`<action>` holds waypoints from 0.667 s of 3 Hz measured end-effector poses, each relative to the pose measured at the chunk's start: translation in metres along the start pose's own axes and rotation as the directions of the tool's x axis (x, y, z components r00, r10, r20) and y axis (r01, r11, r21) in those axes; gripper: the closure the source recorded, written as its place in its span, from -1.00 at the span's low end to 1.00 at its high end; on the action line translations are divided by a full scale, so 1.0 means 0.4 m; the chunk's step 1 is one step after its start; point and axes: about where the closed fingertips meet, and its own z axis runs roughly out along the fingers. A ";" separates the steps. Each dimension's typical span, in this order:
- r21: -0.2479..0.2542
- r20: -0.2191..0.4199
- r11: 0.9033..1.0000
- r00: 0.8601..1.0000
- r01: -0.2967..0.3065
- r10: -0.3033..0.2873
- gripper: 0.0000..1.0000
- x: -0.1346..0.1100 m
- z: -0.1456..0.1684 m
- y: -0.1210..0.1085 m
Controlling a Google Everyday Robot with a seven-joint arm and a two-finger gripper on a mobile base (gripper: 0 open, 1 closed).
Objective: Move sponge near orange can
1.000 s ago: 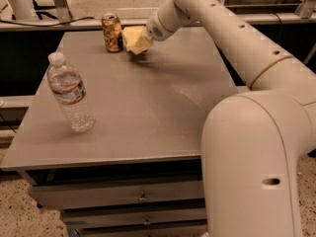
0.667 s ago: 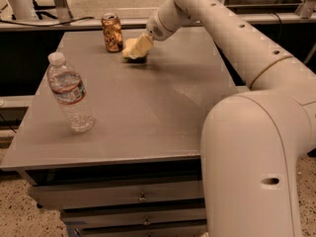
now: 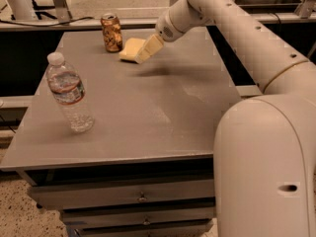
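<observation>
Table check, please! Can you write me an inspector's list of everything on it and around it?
Surface: grey table, flat top.
Job's things: sponge lies at the far side, just right of the orange can, with a small gap between them; the can stands upright.
Clutter: water bottle, upright near the left edge.
Claw: claw is at the sponge's right edge; cannot tell whether it touches.
Cables: dark cable along the metal rail behind the table.
Surroundings: drawers under the table; metal stand legs behind it.
</observation>
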 end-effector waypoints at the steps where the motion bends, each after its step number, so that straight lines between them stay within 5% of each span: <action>1: -0.048 0.051 0.999 0.999 0.005 -0.002 -1.00 0.053 -0.080 -0.015; 2: -0.088 0.131 0.994 0.990 0.062 -0.050 -1.00 0.098 -0.194 -0.036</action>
